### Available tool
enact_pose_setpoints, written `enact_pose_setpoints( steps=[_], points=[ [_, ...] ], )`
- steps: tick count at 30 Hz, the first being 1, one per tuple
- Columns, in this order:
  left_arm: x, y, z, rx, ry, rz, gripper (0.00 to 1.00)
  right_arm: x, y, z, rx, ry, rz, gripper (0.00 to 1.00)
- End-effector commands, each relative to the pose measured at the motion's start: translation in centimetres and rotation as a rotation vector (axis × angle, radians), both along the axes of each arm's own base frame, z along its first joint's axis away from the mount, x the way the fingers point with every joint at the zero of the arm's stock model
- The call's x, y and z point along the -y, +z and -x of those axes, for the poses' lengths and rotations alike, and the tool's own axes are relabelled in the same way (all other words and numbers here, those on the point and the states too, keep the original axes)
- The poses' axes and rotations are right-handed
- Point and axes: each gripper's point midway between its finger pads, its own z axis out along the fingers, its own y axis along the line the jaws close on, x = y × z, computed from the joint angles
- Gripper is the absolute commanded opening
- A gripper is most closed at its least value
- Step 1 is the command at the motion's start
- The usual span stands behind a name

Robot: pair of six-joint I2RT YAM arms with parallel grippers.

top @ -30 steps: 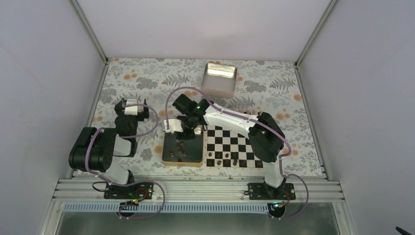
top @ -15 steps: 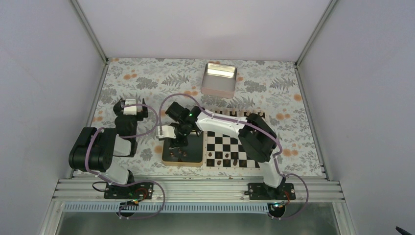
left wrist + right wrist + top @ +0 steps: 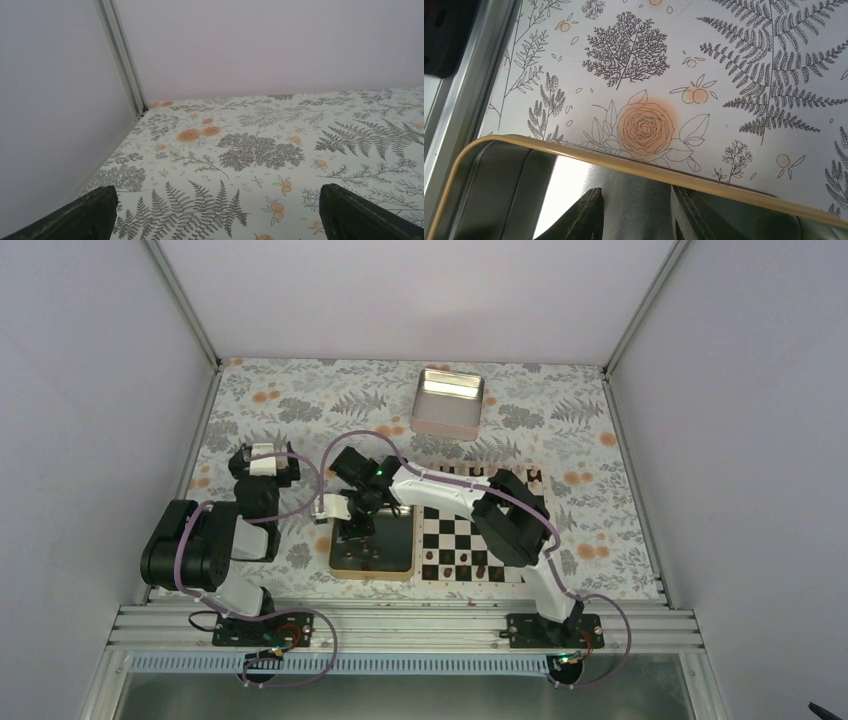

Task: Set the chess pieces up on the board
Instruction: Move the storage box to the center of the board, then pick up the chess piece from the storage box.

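Note:
The black and white board (image 3: 492, 530) lies right of centre, with a few dark brown chess pieces (image 3: 447, 568) on its near row. More dark pieces (image 3: 368, 549) lie in the gold-rimmed tray (image 3: 372, 576) left of the board. My right gripper (image 3: 358, 528) reaches across the board and hangs low over the tray's far left part. In the right wrist view my right gripper (image 3: 635, 192) is open with only bare tray metal between the fingers, just inside the gold rim (image 3: 574, 152). My left gripper (image 3: 268, 454) is folded back at the left; in the left wrist view it (image 3: 216, 200) is wide open and empty.
A silver tin (image 3: 448, 402) stands at the back centre on the flowered cloth (image 3: 260, 150). The right arm's forearm (image 3: 450, 490) lies over the board's far edge. Aluminium posts and white walls close in the table on three sides.
My right gripper has moved left and lower over the tray, and the right elbow has followed leftward. The left arm has not moved.

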Motion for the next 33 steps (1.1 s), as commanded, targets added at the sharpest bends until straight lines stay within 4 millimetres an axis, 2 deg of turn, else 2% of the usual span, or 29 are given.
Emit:
enact_pose_setpoints(
  steps=[1, 5, 12, 22, 27, 33],
  points=[
    [0.0, 0.8, 0.1, 0.042, 0.002, 0.013, 1.0, -1.5, 0.0, 0.4, -0.009, 0.011, -0.026, 0.36],
    [0.0, 0.8, 0.1, 0.041, 0.003, 0.013, 1.0, -1.7, -0.2, 0.1, -0.002, 0.007, -0.028, 0.36],
    [0.0, 0.8, 0.1, 0.042, 0.003, 0.013, 1.0, -2.6, 0.7, -1.2, 0.052, -0.017, -0.058, 0.38],
    [0.0, 0.8, 0.1, 0.041, 0.003, 0.012, 1.0, -1.9, 0.2, -3.0, 0.069, -0.049, -0.044, 0.38],
    [0.0, 0.8, 0.1, 0.042, 0.002, 0.012, 1.0, 0.3, 1.9, -2.2, 0.09, -0.009, -0.044, 0.37],
    [0.1, 0.8, 0.1, 0.041, 0.002, 0.012, 1.0, 2.5, 0.8, 0.3, 0.078, 0.045, 0.043, 0.35]
  ],
)
